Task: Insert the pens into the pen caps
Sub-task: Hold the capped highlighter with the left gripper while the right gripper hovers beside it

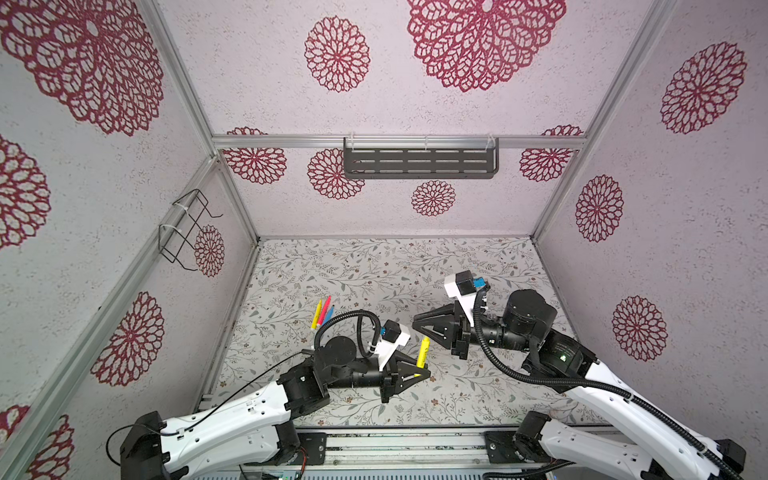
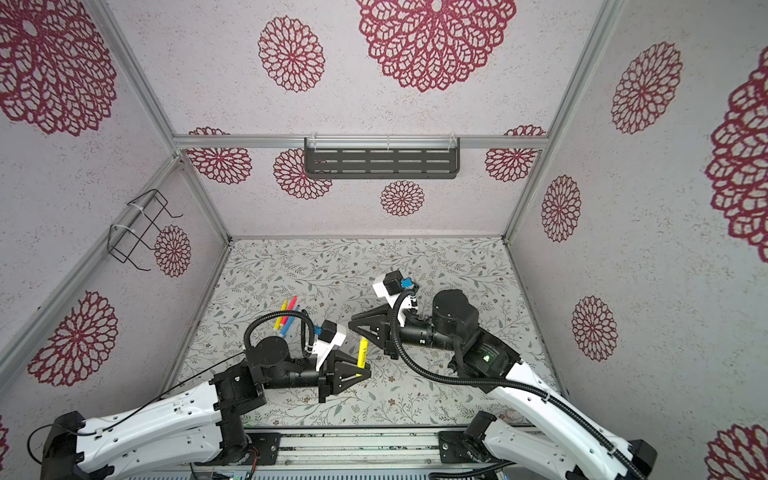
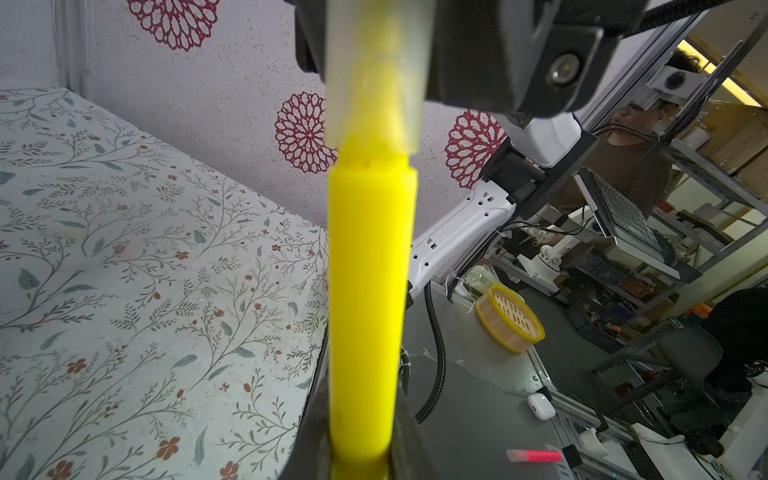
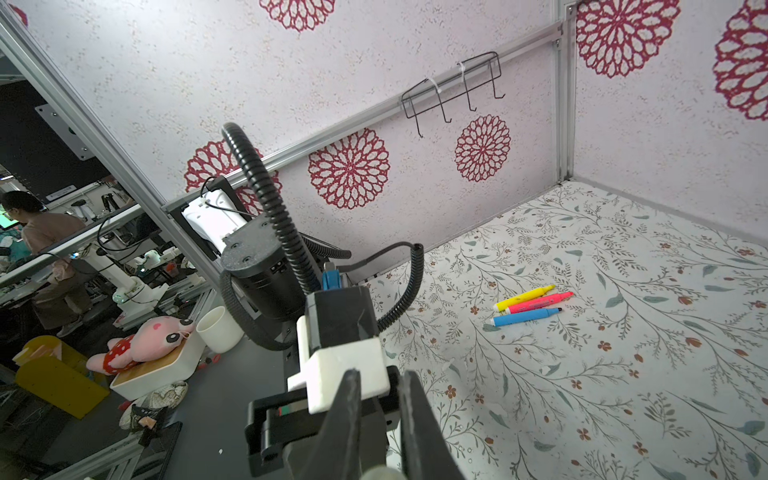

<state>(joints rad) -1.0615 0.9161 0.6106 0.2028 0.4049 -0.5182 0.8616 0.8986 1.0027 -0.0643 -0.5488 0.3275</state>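
Pens [image 4: 528, 306] — three smooth, round plastic sticks in yellow, pink and blue, each narrowing to a small tip — lie side by side on the desk [image 1: 374, 266]. They are towards its left edge, about halfway between front and back; their blunt ends touch and the tips spread a little. The desk has a matte cover printed with thin branches, grey-green leaves and small brown flowers.

A fourth one, the yellow pen [image 1: 423, 353], stands nearly upright above the middle of the desk, closer to the front edge. The left gripper [image 1: 424, 372] has its black, wedge-shaped jaws closed on the lower end of this pen. In the left wrist view the barrel is glossy, with a small step near the top. Over its tip sits the pen cap [image 3: 376, 75], a cloudy, half-transparent tube (a bit wider than the barrel, and blurred). The right gripper [image 1: 417, 322] points towards it from the right; its jaws are narrow, with the cap between them.
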